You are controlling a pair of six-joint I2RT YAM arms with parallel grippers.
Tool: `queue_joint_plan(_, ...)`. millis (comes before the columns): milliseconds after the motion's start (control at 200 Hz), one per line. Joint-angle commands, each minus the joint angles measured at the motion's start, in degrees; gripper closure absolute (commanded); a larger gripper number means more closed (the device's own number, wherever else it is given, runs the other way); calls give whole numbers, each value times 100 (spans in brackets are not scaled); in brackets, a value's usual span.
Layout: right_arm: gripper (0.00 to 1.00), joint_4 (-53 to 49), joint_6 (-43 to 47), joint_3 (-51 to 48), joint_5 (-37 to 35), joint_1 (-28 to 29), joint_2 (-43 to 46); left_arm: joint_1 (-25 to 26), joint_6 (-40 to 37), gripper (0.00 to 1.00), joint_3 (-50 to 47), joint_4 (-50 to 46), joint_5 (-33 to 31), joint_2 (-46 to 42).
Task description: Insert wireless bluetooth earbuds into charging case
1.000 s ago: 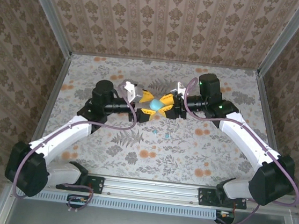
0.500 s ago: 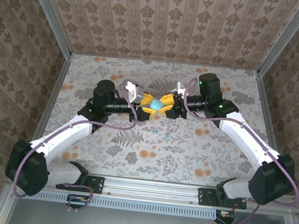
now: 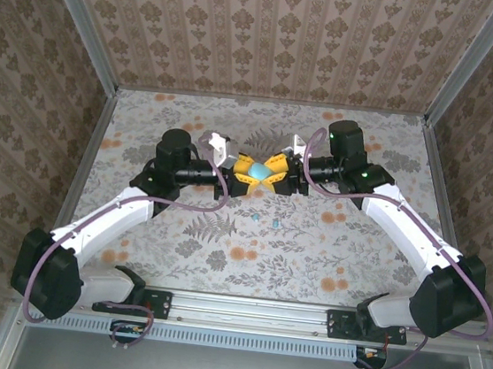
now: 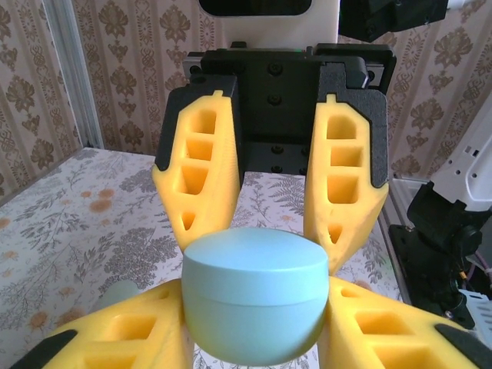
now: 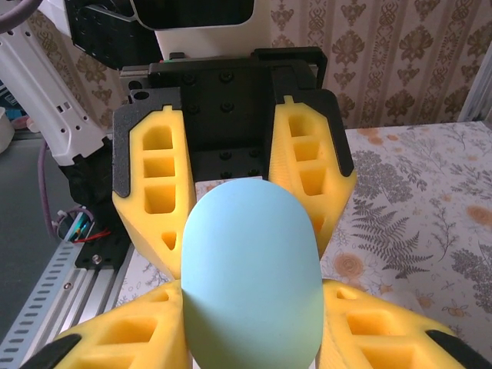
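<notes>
Charging case (image 3: 255,173) is the pale teal pebble held dead centre above the table, pinned between both grippers.

Going left to right: the left arm (image 3: 109,218) reaches in from its base at the near-left corner. The left gripper (image 3: 244,174) has its yellow fingers (image 4: 115,338) pressed against the case's two sides. In the left wrist view they sit snug on either flank, with no gap that can be made out. That view also shows a seam running round the case, lid down on the base, so it's closed.

Then the right gripper (image 3: 266,173) comes at it from the opposite side, nose to nose with the left one. Its own yellow fingers are clamped on the case too. From the right wrist camera the case looks like a tall egg standing between them. The right arm (image 3: 402,225) stretches back to the near-right corner.

On the floral table (image 3: 220,262), nearer than the grippers and slightly right of centre, lie two tiny teal earbuds (image 3: 275,222). They're well clear of the case and nothing is touching them.
</notes>
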State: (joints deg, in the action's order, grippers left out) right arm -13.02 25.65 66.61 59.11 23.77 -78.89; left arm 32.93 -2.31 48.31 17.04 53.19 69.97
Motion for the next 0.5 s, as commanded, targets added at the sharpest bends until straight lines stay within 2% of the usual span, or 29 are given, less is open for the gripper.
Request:
queue_joint_plan(0, 64, -121, 121, 227, 222, 33, -47, 3, -100, 66, 165, -113, 90, 69)
queue_joint_plan(100, 58, -201, 32, 296, 170, 8, -46, 3, -116, 72, 133, -74, 54, 26)
queue_joint_plan(270, 48, -179, -543, 445, 338, -180, -248, -6, -71, 75, -5, 127, 132, -44)
queue_joint_plan(495, 42, -124, -1047, 534, 534, -410, -335, -14, -33, 76, -140, 354, 258, -155)
